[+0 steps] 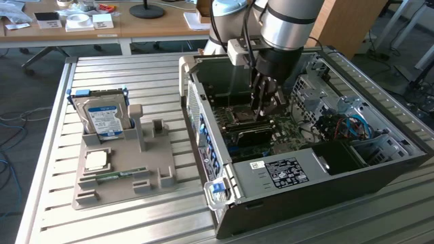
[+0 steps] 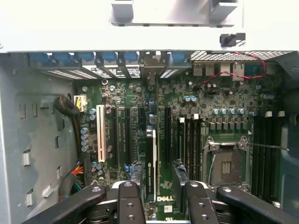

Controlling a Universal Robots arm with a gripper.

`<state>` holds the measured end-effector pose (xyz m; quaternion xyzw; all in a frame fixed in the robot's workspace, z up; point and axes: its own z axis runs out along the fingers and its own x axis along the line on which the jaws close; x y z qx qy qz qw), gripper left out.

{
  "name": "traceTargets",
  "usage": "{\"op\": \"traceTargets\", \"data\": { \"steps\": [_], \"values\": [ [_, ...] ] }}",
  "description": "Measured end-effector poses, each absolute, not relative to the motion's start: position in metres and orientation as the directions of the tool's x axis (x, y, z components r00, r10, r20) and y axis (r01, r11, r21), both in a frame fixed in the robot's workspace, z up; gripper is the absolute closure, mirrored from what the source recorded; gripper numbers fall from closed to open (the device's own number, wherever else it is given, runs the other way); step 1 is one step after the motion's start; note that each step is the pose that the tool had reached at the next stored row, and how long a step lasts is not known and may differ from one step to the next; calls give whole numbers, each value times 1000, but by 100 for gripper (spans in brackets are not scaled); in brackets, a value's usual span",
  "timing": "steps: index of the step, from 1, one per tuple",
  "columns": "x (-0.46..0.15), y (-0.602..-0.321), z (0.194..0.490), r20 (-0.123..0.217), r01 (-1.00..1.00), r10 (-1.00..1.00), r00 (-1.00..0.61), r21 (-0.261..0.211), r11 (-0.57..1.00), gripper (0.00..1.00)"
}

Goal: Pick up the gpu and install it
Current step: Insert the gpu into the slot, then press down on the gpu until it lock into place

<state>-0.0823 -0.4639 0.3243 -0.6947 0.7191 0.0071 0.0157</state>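
The pincer (image 1: 266,109) hangs deep inside the open case (image 1: 326,188), its jaws about half open over the motherboard (image 1: 298,134). The gpu (image 1: 252,135) stands on edge on the board directly below it, a dark slab among the slots.

The wrist view looks straight down on the gpu (image 2: 153,163), seen as a thin edge-on strip running between the two spread fingers (image 2: 128,196). There is a gap on either side of it, and no contact can be made out. Empty slots flank the card closely. The socket (image 2: 229,163) sits well apart from it, and the case's rear wall lines the far edge of the motherboard (image 2: 224,107).

The exterior view shows the tight quarters: the arm drops between the case rim on that view's left and the drive cage (image 1: 318,86) on its right. Outside, on the slatted surface (image 1: 135,218), a grey holder (image 1: 122,188) carries a hard drive (image 1: 101,119) and a memory stick (image 1: 122,175), well clear of the case.
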Motion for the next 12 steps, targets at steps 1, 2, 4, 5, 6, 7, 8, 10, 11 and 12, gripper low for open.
{"op": "traceTargets", "data": {
  "steps": [1, 2, 4, 5, 6, 7, 8, 10, 11, 12],
  "values": [
    [-82, -464, 326, -32, -999, -999, -34, -12, 35, 60],
    [-82, -464, 326, -32, -999, -999, -34, -12, 35, 60],
    [-82, -464, 326, -32, -999, -999, -34, -12, 35, 60],
    [-82, -464, 326, -32, -999, -999, -34, -12, 35, 60],
    [-82, -464, 326, -32, -999, -999, -34, -12, 35, 60],
    [-82, -464, 326, -32, -999, -999, -34, -12, 35, 60],
    [-82, -464, 326, -32, -999, -999, -34, -12, 35, 60],
    [-82, -464, 326, -32, -999, -999, -34, -12, 35, 60],
    [-82, -464, 326, -32, -999, -999, -34, -12, 35, 60],
    [-82, -464, 326, -32, -999, -999, -34, -12, 35, 60]
  ]
}}
